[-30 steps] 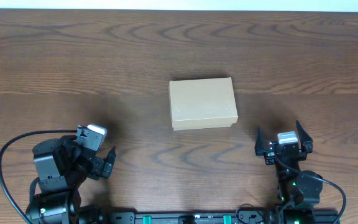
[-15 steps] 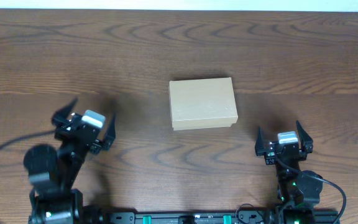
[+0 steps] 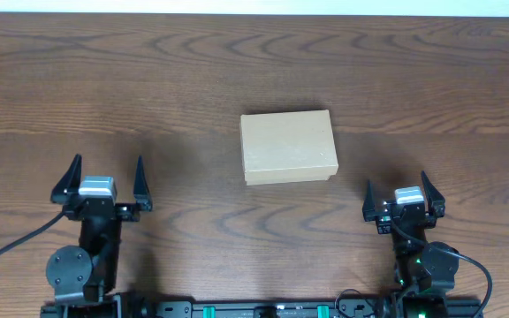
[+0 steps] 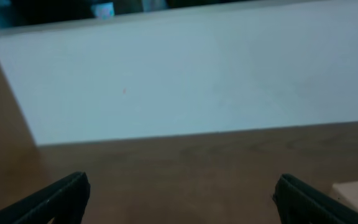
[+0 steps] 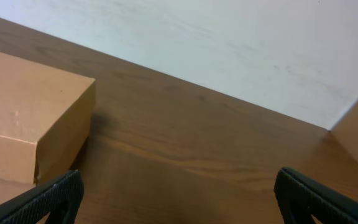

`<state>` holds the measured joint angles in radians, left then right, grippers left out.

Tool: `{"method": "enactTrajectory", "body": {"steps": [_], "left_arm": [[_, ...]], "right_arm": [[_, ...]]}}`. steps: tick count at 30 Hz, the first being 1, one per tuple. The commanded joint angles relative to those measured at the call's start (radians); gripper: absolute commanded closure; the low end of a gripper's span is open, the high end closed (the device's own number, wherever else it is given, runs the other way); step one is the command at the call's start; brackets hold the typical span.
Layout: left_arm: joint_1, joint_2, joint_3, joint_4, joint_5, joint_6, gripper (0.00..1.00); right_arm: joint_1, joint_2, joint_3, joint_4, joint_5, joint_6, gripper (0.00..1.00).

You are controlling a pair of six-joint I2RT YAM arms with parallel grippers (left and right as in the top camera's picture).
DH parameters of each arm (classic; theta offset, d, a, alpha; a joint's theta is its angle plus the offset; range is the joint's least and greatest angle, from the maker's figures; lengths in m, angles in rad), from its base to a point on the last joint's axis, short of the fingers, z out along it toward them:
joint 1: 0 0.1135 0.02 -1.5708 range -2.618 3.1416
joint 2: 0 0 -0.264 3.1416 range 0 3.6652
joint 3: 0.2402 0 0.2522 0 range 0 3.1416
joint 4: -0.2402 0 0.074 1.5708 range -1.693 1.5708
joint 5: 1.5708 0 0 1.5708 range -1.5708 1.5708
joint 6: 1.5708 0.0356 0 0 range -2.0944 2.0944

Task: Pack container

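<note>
The container sits mid-counter, flap lid down and flat, with its long axis running left-right across the counter. It touches neither arm.

The right gripper is the nearer one. The container lies ahead of it and to its left, near but apart. The right wrist view shows this too: the container fills the left edge, one corner edge facing the camera, with bare counter straight ahead. The jaws are spread wide and hold nothing.

The left gripper is well apart from the container, which lies ahead and off to its right. These jaws are also spread wide and empty. In the left wrist view only a pale tan sliver shows at the bottom right. It is probably the container's near corner, but the frame is too blurred to be sure.

Judgement: for either arm the reach goes inward toward centre, and the right arm has the shorter path to the lid edge.

Change since the earlier frames: the left arm was tucked low and twisted a second ago. It has since swung up and now points squarely forward, fingers even. The right arm and the container have not moved.
</note>
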<state>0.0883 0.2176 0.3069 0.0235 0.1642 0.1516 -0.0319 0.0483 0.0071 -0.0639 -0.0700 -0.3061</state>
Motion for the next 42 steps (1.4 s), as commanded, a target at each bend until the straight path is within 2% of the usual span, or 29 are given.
{"method": "enactTrajectory", "body": {"steps": [1, 13, 22, 26, 42], "left_arm": [[-0.005, -0.052, -0.016, -0.053, -0.058, -0.025, 0.05], [-0.005, -0.191, -0.196, -0.069, -0.06, -0.052, 0.05], [-0.005, -0.214, -0.298, -0.042, -0.06, -0.052, 0.05], [-0.005, -0.214, -0.303, -0.092, -0.061, -0.055, 0.05], [-0.005, -0.214, -0.303, -0.094, -0.068, -0.086, 0.05]], "right_arm": [[0.001, 0.0, -0.001, -0.007, 0.01, 0.014, 0.01], [0.001, 0.0, -0.001, -0.007, 0.01, 0.014, 0.01], [0.001, 0.0, -0.001, -0.007, 0.01, 0.014, 0.01], [0.001, 0.0, -0.001, -0.007, 0.01, 0.014, 0.01], [0.001, 0.0, -0.001, -0.007, 0.01, 0.014, 0.01]]}}
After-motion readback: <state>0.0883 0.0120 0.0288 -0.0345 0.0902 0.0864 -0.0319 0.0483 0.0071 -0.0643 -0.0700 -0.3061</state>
